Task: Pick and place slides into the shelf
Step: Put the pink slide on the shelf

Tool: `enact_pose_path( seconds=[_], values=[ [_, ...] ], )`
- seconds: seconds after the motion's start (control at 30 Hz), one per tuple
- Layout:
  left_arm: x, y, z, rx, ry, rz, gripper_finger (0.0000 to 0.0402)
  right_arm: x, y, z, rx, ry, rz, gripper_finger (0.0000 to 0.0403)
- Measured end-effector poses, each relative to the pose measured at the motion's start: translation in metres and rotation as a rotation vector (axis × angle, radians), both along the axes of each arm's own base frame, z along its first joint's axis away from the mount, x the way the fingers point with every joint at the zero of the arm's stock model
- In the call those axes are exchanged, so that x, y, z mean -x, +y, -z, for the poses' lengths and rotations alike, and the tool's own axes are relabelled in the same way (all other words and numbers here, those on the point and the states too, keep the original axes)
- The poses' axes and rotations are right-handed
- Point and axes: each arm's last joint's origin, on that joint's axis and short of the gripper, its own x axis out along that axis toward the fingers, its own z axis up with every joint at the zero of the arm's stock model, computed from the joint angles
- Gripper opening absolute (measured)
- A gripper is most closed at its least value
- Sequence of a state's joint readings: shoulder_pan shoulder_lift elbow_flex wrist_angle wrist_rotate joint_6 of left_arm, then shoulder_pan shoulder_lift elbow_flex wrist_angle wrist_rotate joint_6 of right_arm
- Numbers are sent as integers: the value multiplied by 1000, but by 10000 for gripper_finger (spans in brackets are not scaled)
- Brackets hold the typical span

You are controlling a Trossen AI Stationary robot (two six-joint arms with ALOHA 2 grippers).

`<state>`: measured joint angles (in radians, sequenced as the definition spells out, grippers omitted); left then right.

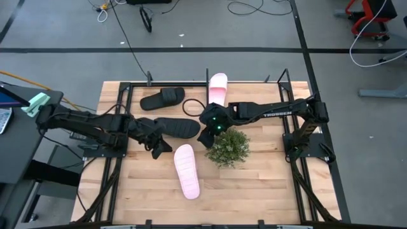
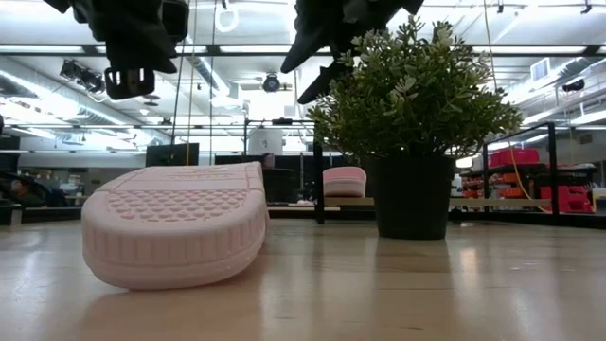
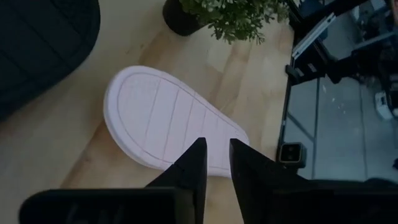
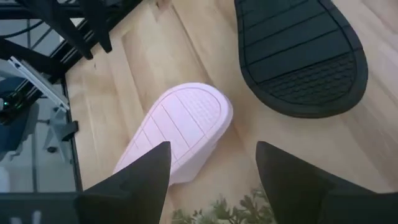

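Grey workshop floor surrounds my wooden table (image 1: 267,184). Largest on it, the shelf (image 1: 254,87) runs along the 12 o'clock edge, one pink slide (image 1: 218,89) already resting on it, so three wait. A black slide (image 1: 163,98) lies at 11 o'clock just off the shelf; another black slide (image 1: 177,127) lies sole-up at centre. The upturned pink slide (image 1: 187,170) lies at 6 o'clock, probably my target. The plant (image 1: 229,146) crowds it. My left gripper (image 1: 160,147) hovers above it, fingers nearly closed, empty. My right gripper (image 1: 206,138) hangs partly open, empty.
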<state>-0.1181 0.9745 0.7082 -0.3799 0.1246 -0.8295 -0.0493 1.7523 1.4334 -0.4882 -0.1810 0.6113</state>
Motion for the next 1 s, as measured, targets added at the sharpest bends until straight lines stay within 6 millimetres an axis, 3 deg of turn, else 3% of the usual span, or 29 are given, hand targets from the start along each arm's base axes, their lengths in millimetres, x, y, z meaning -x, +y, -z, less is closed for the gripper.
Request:
enact_pose_path(
  seconds=[0.43, 0.67, 0.83, 1.0],
  values=[
    [2, -5, 1, 30, 28, -48, 83, -6, 2, -2, 37, -55, 64, 240],
    [2, -4, 2, -10, 23, -45, 104, -31, 2, 19, 19, -16, 41, 240],
    [3, -5, 3, 2, 42, -21, 116, -50, 3, 30, 25, 106, 4, 240],
    [7, -8, 7, -18, 95, 14, 125, -53, 1, 34, -19, 258, 24, 240]
  ],
)
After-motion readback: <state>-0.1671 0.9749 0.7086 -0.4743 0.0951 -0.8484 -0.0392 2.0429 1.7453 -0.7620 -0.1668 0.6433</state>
